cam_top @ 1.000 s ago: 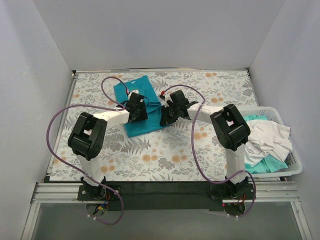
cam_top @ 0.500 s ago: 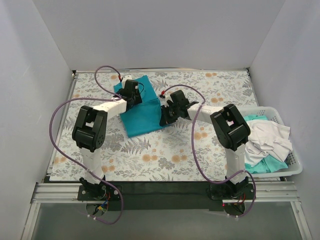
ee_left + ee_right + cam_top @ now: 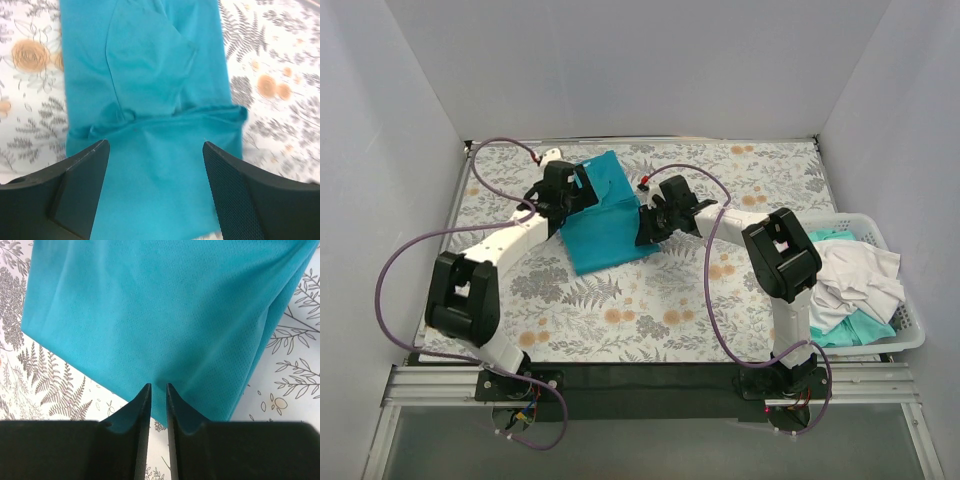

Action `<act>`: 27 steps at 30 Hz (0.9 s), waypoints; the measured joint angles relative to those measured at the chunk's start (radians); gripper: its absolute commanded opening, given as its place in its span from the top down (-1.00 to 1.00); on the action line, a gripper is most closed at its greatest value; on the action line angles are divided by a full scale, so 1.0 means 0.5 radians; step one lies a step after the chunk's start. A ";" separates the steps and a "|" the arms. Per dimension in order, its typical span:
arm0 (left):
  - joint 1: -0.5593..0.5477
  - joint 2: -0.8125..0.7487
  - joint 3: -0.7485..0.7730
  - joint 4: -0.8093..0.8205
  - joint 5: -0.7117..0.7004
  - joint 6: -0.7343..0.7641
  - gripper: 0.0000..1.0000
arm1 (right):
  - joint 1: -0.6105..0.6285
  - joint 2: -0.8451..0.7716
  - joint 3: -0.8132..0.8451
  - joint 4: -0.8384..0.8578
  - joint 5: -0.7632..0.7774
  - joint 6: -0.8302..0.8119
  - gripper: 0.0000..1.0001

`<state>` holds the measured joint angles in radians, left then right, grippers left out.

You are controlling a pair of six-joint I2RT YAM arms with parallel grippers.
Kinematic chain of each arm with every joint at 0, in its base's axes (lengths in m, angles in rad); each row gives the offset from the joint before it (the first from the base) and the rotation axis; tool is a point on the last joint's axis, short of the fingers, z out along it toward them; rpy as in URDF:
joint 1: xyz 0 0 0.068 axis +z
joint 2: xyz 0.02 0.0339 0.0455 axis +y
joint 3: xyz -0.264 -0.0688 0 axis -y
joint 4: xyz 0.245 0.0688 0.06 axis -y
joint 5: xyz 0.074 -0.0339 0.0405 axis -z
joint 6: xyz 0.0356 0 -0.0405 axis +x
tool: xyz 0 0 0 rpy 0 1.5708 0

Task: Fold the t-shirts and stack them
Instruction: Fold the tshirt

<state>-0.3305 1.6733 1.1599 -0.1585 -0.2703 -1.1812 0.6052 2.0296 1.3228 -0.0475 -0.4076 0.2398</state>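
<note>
A teal-blue t-shirt lies folded into a long rectangle on the floral table, left of centre. My left gripper hovers over its far left part. In the left wrist view the left gripper stands wide open above the teal-blue t-shirt, with only flat cloth and a crosswise fold between its fingers. My right gripper sits at the shirt's right edge. Its jaws stand a narrow slit apart over a corner of the teal-blue t-shirt, gripping nothing. More t-shirts, white and pale aqua, are heaped in the basket.
A white plastic basket stands at the table's right edge beside the right arm. Grey walls close in the table at the left, back and right. Purple cables loop over both arms.
The left arm has swung out to the far left and its jaws have opened wider over the shirt. The right jaws have parted slightly; the right arm has barely shifted.
</note>
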 measured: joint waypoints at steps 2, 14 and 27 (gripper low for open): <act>-0.005 -0.165 -0.119 -0.042 0.057 -0.064 -0.40 | -0.001 0.000 0.007 0.009 0.000 0.004 0.56; -0.037 -0.378 -0.526 -0.522 0.430 -0.378 -0.40 | -0.046 -0.150 -0.343 0.105 -0.024 0.129 0.56; -0.209 -0.789 -0.793 -0.724 0.790 -0.626 -0.17 | 0.003 -0.671 -0.839 0.044 -0.214 0.291 0.48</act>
<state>-0.4351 1.2789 0.7635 -0.5205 0.1249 -1.4940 0.6067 1.6943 0.9031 -0.0254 -0.5144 0.3855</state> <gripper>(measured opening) 0.644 0.260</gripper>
